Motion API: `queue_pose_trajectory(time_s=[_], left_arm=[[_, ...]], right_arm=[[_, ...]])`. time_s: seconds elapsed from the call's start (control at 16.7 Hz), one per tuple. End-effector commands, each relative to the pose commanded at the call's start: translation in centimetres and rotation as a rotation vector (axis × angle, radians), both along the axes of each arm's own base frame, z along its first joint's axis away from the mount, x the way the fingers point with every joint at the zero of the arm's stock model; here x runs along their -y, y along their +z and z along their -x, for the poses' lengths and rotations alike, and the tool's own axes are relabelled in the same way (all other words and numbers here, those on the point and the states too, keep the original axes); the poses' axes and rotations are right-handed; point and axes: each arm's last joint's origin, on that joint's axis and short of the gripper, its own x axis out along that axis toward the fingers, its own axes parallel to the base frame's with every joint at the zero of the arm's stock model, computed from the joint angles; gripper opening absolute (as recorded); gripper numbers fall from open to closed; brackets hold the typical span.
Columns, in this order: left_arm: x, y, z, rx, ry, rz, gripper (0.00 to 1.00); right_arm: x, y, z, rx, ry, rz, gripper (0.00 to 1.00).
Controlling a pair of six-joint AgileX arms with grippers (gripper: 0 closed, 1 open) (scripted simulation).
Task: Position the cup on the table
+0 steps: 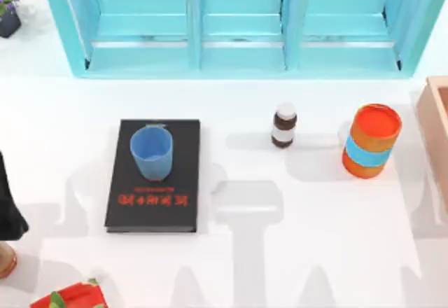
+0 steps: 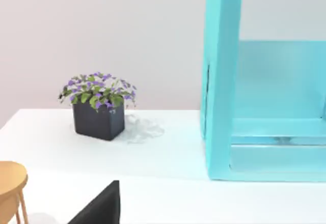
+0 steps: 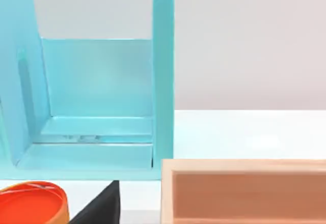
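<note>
The cup point(image 1: 152, 152), a small light-blue tumbler, stands upright on the far half of a black book point(image 1: 155, 175) with red lettering. The book lies left of centre on the white table point(image 1: 294, 252). My left arm point(image 1: 8, 203) is a dark shape at the table's left edge, well apart from the cup. A black part of my left gripper point(image 2: 99, 208) shows in the left wrist view, facing the back left corner. A similar black part of my right gripper point(image 3: 99, 208) shows in the right wrist view, near the right side of the table. Nothing is held.
A brown bottle point(image 1: 284, 125) with a white cap stands mid-table. Right of it is an orange canister point(image 1: 371, 141) with a blue band. A turquoise shelf unit point(image 1: 241, 49) lines the back, a wooden box point(image 1: 435, 133) the right edge. A potted plant point(image 1: 8, 10) sits back left.
</note>
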Motion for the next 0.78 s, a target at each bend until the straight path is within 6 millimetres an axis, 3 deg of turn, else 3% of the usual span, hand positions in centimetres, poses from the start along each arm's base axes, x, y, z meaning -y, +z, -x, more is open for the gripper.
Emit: queue_pose_trajectory(time_s=[0.18,0.36,0.6,0.78], left_arm=[[0.0,0.2,0.0,-0.008,-0.004,0.005,1.00],[0.4,1.7,-0.1,-0.082,-0.035,0.039,1.00],[1.2,6.0,-1.3,-0.298,-0.088,0.091,1.00],[2.3,10.2,-4.0,-0.499,-0.122,0.114,1.00]], right_arm=[[0.0,0.0,0.0,0.000,0.000,0.000,1.00],[0.0,0.0,0.0,0.000,0.000,0.000,1.00],[0.0,0.0,0.0,0.000,0.000,0.000,1.00],[0.0,0.0,0.0,0.000,0.000,0.000,1.00]])
